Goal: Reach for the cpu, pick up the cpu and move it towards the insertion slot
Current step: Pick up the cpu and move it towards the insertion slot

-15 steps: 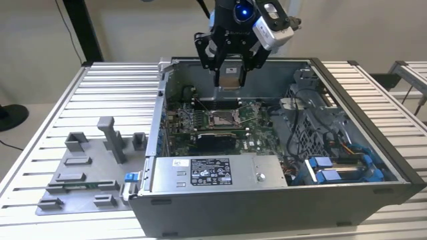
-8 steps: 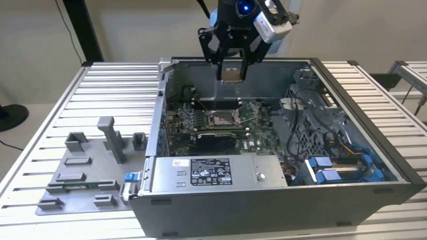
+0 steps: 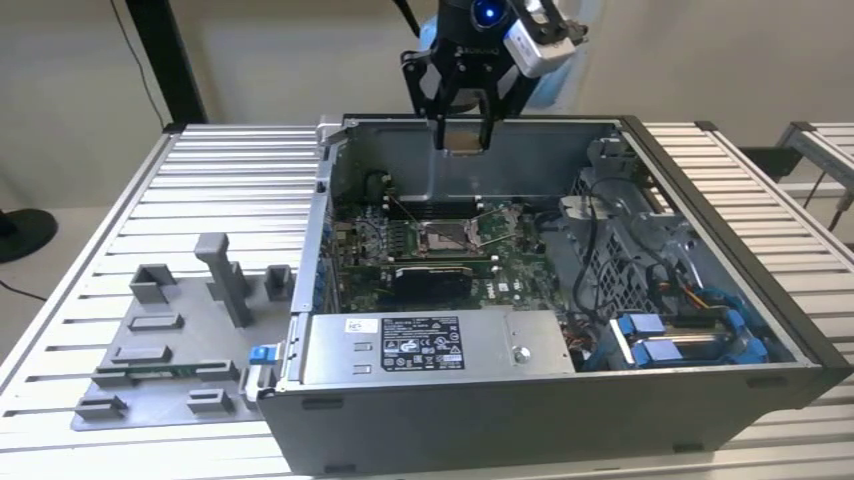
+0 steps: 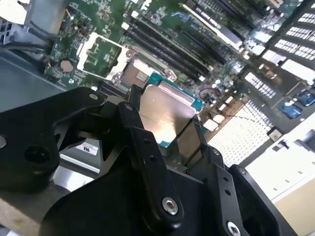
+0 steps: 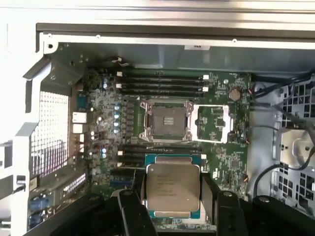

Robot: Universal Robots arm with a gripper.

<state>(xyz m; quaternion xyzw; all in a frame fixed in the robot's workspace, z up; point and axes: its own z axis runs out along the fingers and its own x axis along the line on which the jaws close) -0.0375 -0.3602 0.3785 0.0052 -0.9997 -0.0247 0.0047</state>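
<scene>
I have the claw [image 3: 463, 118] pinching the cpu [image 3: 463, 138] above the case's far wall; the insertion slot [image 3: 445, 237] lies below and nearer, in the open computer case [image 3: 561, 420].

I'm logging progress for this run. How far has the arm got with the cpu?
Picked up: the cpu sits clamped in the gripper, lifted above the open computer case. In hand: carrying it toward the insertion slot, whose centre lies bare on the board. Left: the chip hangs clear of the slot, not yet over it.
</scene>
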